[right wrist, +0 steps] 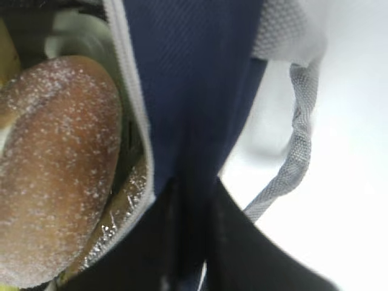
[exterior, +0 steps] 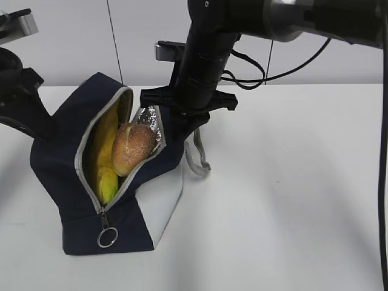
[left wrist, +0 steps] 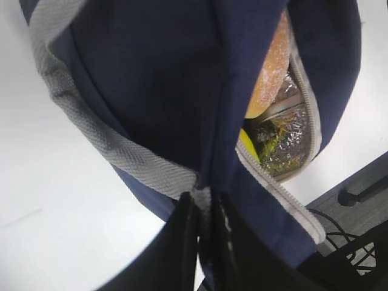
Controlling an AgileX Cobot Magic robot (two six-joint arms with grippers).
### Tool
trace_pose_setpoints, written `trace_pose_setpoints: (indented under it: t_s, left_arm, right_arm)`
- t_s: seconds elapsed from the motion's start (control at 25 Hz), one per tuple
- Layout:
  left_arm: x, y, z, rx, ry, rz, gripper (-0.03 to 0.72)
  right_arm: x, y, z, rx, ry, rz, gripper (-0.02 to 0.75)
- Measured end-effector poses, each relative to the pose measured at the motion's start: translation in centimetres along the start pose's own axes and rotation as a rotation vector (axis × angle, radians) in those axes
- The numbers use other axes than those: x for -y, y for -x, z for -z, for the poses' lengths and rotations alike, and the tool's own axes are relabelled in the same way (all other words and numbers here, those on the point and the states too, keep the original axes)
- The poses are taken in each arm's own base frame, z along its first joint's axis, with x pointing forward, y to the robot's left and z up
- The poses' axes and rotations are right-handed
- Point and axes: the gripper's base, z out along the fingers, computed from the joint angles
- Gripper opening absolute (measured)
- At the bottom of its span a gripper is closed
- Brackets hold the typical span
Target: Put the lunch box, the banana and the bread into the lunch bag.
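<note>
Two of the three items show in the open mouth of the lunch bag (exterior: 66, 157): the banana (exterior: 104, 160) lies along the left side of the opening and the bread (exterior: 132, 148) sits on top beside it, poking above the zipper line; the lunch box is not visible, so I cannot tell whether it lies underneath. The left gripper (left wrist: 206, 242) has its jaws narrowed on a fold of the bag's navy fabric next to the grey strap (left wrist: 91, 127); the right gripper (right wrist: 191, 242) is likewise pinched onto the navy fabric at the other edge of the mouth, with the grey handle loop (right wrist: 291, 151) hanging free beside it.

Risk, as I judge it: the bread rides high and loose, so a tug or tilt of the bag by either arm could roll it out over the zipper (exterior: 88, 182); a thin fabric pinch could also slip, letting the mouth sag and the bag slump; if the two arms pull apart unevenly the bag may twist.

Beneath it all is a plain white table (exterior: 291, 212); behind stands a pale wall, with dark cables trailing from the right arm.
</note>
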Motion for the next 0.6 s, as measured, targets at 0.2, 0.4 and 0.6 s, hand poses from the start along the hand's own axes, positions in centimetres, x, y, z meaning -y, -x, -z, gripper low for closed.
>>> trace_pose_setpoints:
  t_s: [0.2,0.4,0.6]
  left_arm:
    - [0.3,0.2,0.0,0.024,-0.024,0.012,0.029]
    - [1.8,0.9,-0.2,0.092,-0.122,0.046,0.031]
    - [3.5,1.5,-0.8,0.136,-0.176,0.040,0.032]
  right_arm:
    - [0.0,0.2,0.7,0.010,-0.020,0.052,0.003]
    - [0.5,0.7,3.0,0.046,-0.122,0.101,0.001]
    - [0.8,1.1,5.7,0.130,-0.194,0.131,0.001]
